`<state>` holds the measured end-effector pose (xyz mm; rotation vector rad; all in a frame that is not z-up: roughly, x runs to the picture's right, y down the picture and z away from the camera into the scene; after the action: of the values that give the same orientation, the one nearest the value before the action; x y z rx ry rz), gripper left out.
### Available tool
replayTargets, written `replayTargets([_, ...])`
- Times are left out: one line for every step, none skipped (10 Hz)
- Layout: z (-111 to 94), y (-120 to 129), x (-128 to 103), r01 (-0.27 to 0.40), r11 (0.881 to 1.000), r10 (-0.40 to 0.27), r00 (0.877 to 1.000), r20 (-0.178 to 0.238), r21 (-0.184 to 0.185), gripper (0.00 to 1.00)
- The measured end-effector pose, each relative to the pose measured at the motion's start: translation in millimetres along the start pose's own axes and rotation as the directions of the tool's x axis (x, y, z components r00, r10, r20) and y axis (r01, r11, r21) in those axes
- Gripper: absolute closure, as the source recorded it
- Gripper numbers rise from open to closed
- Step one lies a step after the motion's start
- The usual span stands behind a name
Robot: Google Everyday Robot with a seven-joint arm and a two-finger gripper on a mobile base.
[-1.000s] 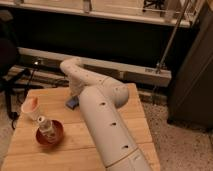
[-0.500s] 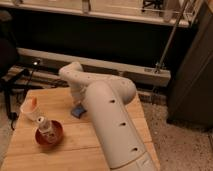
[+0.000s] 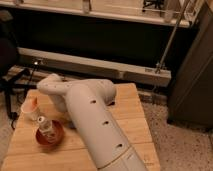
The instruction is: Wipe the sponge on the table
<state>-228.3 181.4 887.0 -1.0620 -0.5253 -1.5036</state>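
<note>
Nearest, the white arm [image 3: 100, 135] is stretching from the near edge of the surface [image 3: 132, 117] toward its far left corner, with a red bowl [image 3: 49, 137] holding a small bottle [image 3: 45, 124] sitting by the left edge. Farther back, a pale cup [image 3: 30, 107] is standing beside that edge. The arm is hiding most of the gripper beneath its bend, but a bit of the sponge is showing just right of the bowl.

A dark wall panel [image 3: 100, 37] ran along the far side, with a pale rail [image 3: 95, 65] beneath it. A thin metal pole [image 3: 172, 37] slanted at the right beside a dark cabinet [image 3: 192, 65]. Speckled floor [image 3: 175, 142] lay near right. The hand [image 3: 63, 106] sat low over the desk's [image 3: 132, 107] far left, mostly hidden.
</note>
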Motion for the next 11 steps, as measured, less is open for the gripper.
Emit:
replayTargets([-7,-15,2,0.009,1.0,-0.009,1.0,-0.012,0.019,0.77])
replayTargets([-21,-33,7,0.021,0.999,-0.019,0.999,-0.038,0.048,0.77])
replayTargets([-31,-41,12,0.023,0.997,-0.019,0.998,-0.057,0.067,0.77])
replayTargets([-44,-46,21,0.015,0.995,-0.008,0.997,-0.079,0.094,0.77])
replayTargets([-52,-48,29,0.002,0.993,0.009,0.996,-0.094,0.118,0.77])
replayTargets([-58,-49,39,-0.018,0.99,0.032,0.995,-0.099,0.139,0.77])
replayTargets([-58,-51,44,-0.031,0.988,0.045,0.995,-0.092,0.151,0.77])
replayTargets([-56,-57,55,-0.048,0.983,0.064,0.994,-0.086,0.176,0.77])
replayTargets([-56,-65,63,-0.054,0.979,0.072,0.994,-0.087,0.197,0.77])
replayTargets([-59,-73,71,-0.051,0.974,0.073,0.993,-0.094,0.219,0.77])
replayTargets([-66,-79,77,-0.044,0.969,0.072,0.992,-0.106,0.242,0.77])
